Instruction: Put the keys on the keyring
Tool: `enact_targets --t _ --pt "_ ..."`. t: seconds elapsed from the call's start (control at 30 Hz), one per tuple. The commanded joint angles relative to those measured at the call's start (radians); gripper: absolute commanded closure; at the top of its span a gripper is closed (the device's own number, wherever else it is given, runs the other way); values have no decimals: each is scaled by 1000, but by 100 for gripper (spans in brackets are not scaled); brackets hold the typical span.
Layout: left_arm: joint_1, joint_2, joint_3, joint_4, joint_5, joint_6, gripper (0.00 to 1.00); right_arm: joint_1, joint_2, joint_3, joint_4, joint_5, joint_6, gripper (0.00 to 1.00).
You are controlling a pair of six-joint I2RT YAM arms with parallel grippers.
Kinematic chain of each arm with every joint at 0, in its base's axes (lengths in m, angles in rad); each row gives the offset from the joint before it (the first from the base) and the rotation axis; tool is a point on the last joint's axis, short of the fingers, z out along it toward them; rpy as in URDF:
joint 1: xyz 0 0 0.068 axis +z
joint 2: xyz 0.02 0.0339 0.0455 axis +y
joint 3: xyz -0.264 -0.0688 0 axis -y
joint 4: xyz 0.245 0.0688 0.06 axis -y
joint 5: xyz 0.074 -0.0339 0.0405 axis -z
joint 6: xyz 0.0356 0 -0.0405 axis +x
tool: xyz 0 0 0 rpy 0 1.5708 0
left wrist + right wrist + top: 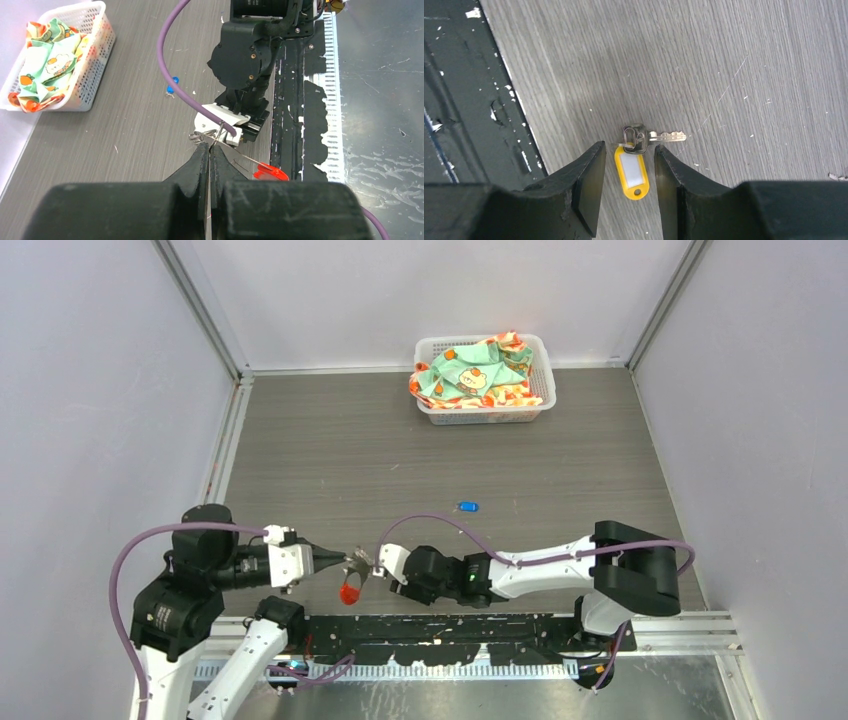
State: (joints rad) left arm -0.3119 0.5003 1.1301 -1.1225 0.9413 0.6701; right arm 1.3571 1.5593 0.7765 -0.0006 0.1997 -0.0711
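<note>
Tabletop, yellow-tagged key below right claw

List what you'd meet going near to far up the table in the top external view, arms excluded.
Elongated red plastic tag → thin grey metal keyring it belongs to → tiny blue-tagged key → white plastic mesh basket holding patterned cloth.

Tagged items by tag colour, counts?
Yellow-tagged key: 1
Blue-tagged key: 1
Red-tagged keyring: 1
Total: 3
</note>
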Motion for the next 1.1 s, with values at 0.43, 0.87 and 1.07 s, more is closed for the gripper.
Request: enact_targets --t 0.43,0.87,1.07 --pt "5 13 72 -35 0 44 100 -47 35 37 41 -90 68 55" --pt "5 9 76 -37 1 48 100 -73 59 46 28 -77 96 65" --pt "5 7 73 -35 0 50 100 -89 47 41 28 -87 102 79"
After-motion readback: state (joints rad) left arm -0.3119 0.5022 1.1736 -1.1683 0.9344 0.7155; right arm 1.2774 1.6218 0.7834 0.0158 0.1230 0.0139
